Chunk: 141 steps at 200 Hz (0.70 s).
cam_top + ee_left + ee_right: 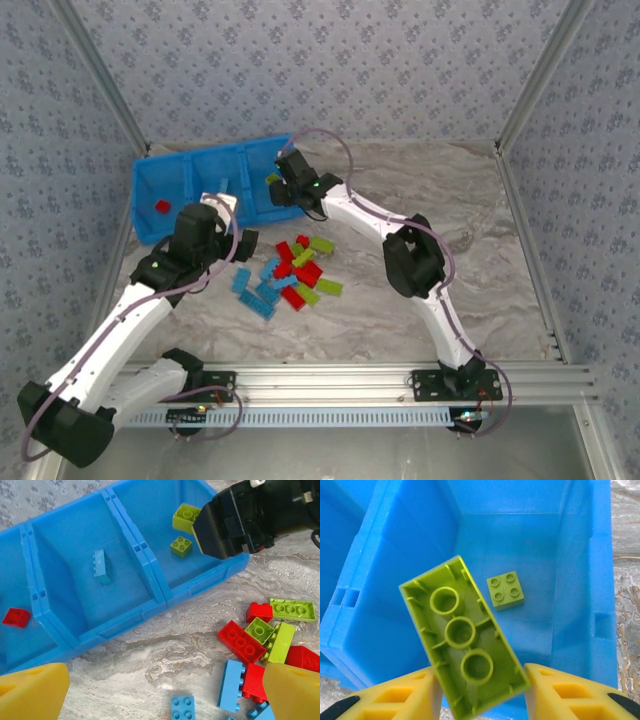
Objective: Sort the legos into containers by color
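Lime-green, a long lego [462, 642] is flanked closely by the yellow fingers [395, 700] of the right gripper [480, 672], grip unconfirmed, above the right-hand compartment of the blue tray [600, 555], where a small lime lego [505, 590] lies. The left gripper [165, 682] is spread wide and empty over the marbled table [450, 200] near loose legos [295, 272]; patterned wallpaper [300, 60] is seen behind.

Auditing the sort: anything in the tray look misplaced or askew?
No wrong colours. The light-blue brick in the middle compartment lies on its side, and the lime brick between the right gripper's fingers is tilted, hollow side towards the wrist.
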### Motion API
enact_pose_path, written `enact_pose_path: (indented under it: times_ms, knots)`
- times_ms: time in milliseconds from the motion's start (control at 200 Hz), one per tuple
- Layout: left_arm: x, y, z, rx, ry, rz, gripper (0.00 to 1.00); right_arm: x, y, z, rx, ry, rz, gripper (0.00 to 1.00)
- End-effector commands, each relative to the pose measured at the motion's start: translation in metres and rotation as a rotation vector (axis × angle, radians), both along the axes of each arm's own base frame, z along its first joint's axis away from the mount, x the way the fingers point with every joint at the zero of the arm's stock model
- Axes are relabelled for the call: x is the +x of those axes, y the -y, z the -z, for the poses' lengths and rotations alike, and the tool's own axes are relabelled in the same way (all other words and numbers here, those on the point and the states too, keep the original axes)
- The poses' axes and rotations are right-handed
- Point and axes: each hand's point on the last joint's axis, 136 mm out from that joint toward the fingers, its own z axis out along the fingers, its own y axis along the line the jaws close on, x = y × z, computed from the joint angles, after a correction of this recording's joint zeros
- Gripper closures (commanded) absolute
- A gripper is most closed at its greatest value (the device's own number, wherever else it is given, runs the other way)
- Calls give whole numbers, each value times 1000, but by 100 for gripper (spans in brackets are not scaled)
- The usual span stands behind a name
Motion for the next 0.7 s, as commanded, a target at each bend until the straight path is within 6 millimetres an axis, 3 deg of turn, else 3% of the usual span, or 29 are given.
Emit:
enact_pose_path:
  times_ms: [0,200,315,415,500,700]
  knots:
    - [8,6,5,-77,-21,-12,1,-11,6,-28,-5,12,-21,49]
    - [15,-1,17,-107,-72,-50,1,-22,12,-58,24,39,-42,44]
    - [16,-8,35,-118,-170,-154,1,-45,23,-82,45,46,-80,42]
    - [9,-16,67,-131,-326,-286,6,-80,35,-110,91,67,-153,35]
    - [1,-11,100,-152,-428,-302,10,-119,47,-117,135,42,-235,29]
    - [-22,7,164,-187,-625,-279,20,-210,73,-98,196,-71,-420,21]
